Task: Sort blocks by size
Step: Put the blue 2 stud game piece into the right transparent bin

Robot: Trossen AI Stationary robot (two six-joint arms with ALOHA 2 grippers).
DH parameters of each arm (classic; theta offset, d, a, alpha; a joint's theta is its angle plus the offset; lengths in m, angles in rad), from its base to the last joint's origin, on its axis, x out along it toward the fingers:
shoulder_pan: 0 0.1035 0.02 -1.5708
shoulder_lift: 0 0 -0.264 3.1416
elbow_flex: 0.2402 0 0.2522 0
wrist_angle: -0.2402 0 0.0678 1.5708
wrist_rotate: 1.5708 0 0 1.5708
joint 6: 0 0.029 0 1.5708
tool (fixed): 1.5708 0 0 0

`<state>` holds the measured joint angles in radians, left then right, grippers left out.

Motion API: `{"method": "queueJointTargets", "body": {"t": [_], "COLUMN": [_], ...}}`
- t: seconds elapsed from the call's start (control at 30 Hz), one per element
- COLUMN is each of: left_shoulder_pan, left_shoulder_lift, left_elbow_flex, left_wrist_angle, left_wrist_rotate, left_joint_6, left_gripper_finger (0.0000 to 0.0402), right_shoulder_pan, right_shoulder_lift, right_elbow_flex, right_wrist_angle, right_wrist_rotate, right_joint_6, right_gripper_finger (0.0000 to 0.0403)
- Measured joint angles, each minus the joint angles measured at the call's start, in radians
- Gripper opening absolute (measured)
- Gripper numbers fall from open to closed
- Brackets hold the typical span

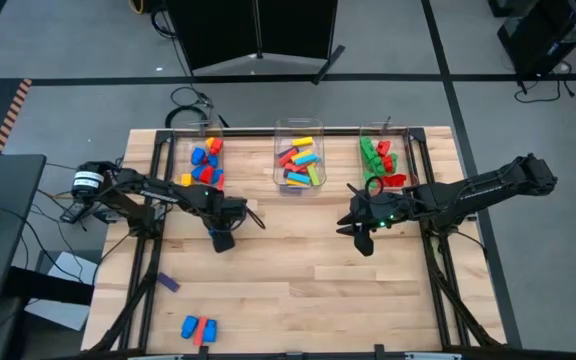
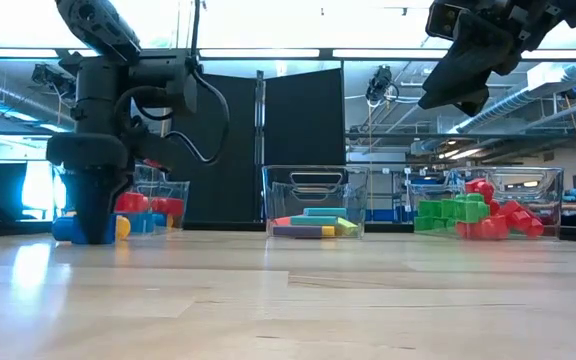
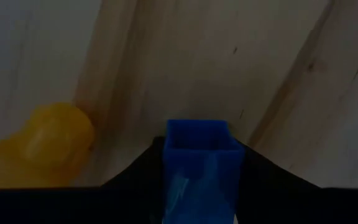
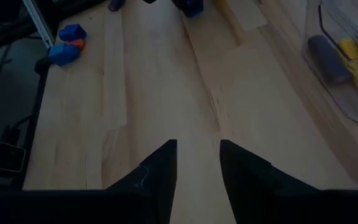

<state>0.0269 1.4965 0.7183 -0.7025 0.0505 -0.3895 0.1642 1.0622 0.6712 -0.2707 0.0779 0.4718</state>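
My left gripper (image 1: 222, 241), down on the wooden table (image 1: 368, 280), clamps a small blue plastic brick (image 3: 202, 163); squaring the grip before lifting should stop it twisting.

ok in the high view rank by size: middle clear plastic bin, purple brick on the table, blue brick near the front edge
1. middle clear plastic bin
2. purple brick and blue brick: look alike, not ranked.
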Motion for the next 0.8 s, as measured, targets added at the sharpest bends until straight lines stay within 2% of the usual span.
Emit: {"method": "queueJointTargets", "body": {"t": [0.3,0.6,0.8], "left_shoulder_pan": [-0.003,0.002,0.065], "left_shoulder_lift": [0.004,0.003,0.002], "left_elbow_flex": [0.119,0.344,0.527], "left_wrist_angle": [-0.013,-0.013,-0.199], "left_wrist_rotate": [0.029,0.001,-0.05], "left_joint_6": [-0.121,-0.17,-0.078], "left_gripper_finger": [0.0134,0.0143,0.0137], "right_shoulder_pan": [0.0,0.0,-0.011], "right_shoulder_lift": [0.0,0.0,0.0], "right_elbow_flex": [0.0,0.0,0.0], "right_wrist_angle": [0.001,0.008,0.007], "right_wrist_rotate": [0.0,0.0,0.003], "right_joint_6": [-0.029,-0.045,-0.092], "right_gripper_finger": [0.0132,0.0132,0.0132]}}
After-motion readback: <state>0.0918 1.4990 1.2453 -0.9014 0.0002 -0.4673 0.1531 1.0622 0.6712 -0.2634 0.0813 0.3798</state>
